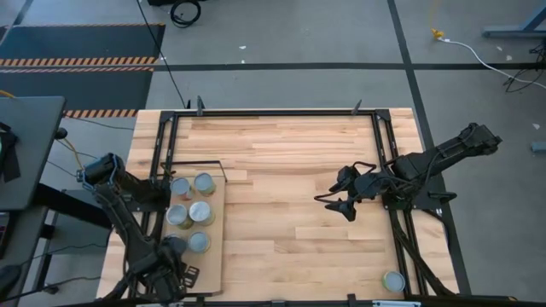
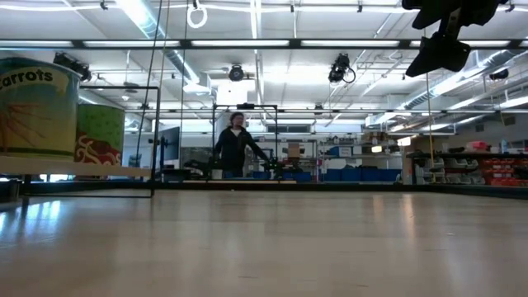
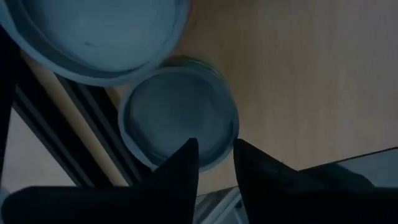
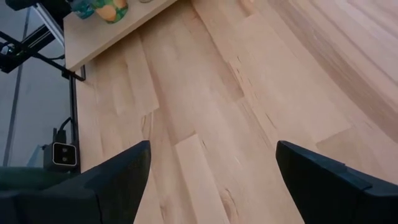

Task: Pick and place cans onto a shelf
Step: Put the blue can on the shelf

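Silver-lidded cans [image 1: 190, 209] sit bunched on the pale shelf [image 1: 213, 264]. One can [image 1: 393, 280] waits alone at the table's right corner. Left gripper [image 3: 215, 163], fingers slightly apart, hangs over a lid and holds nothing. Right gripper [image 1: 340, 198], wide open and empty, should travel over to the lone can.

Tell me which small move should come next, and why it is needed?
Probably the right gripper, open and empty above mid-table, should travel toward the lone can at the table's near right corner. That can is not yet on the shelf, where the other cans stand, and the left gripper hangs over those, its fingers slightly apart, holding nothing.
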